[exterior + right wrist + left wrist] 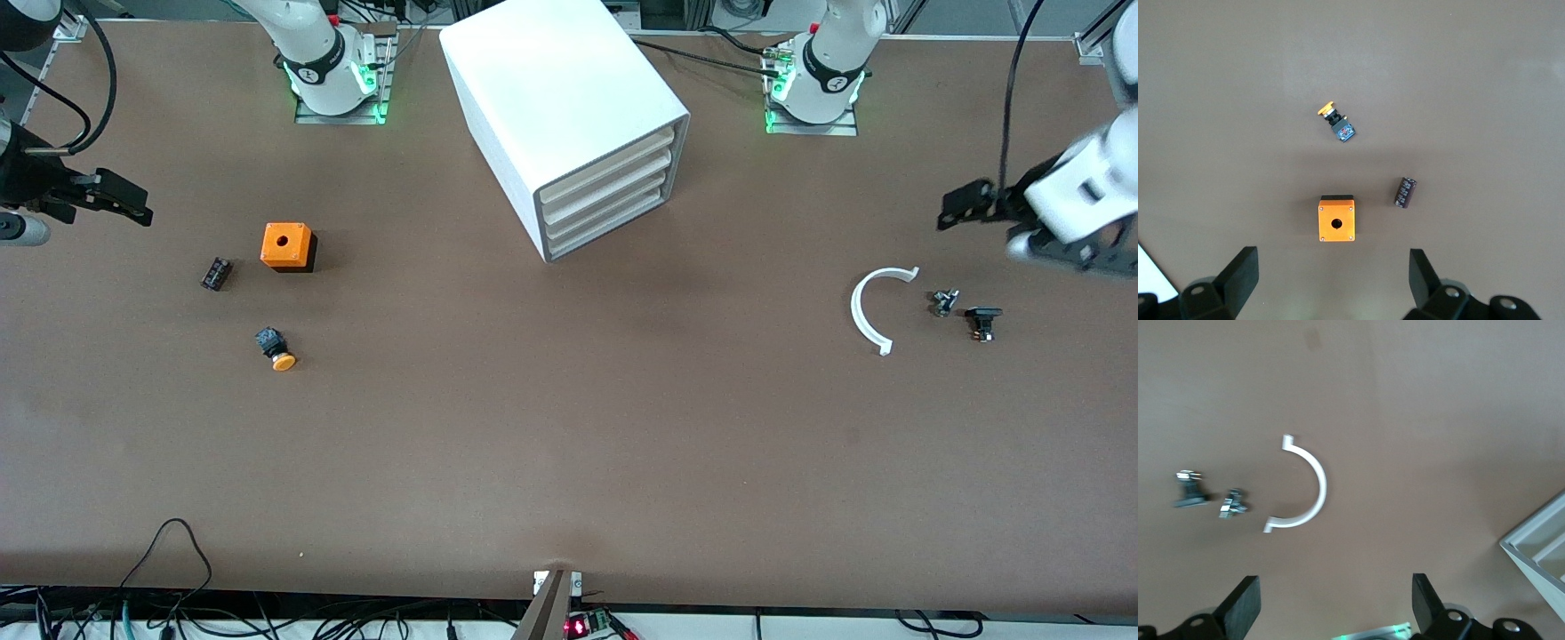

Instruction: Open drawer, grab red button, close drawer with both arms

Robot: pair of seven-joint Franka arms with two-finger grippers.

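The white cabinet [569, 116] stands mid-table near the arms' bases. All four of its fronts are pushed in, and the drawer [613, 223] is the bottommost. No red-capped button shows in any view. My left gripper [957, 210] hangs open and empty over the table at the left arm's end, above a white arc [876, 307]. In the left wrist view its fingers [1241, 607] stand wide apart. My right gripper [132, 204] hangs open and empty at the right arm's end, above the orange cube [287, 246]. Its fingers [1238, 277] are also wide apart.
An orange-capped button [276, 348] lies nearer the front camera than the orange cube with a hole [1337, 219]. A small dark part [216, 273] lies beside the cube. A metal bit [944, 302] and a black part [983, 322] lie beside the arc [1305, 487]. A cabinet corner [1541, 553] shows in the left wrist view.
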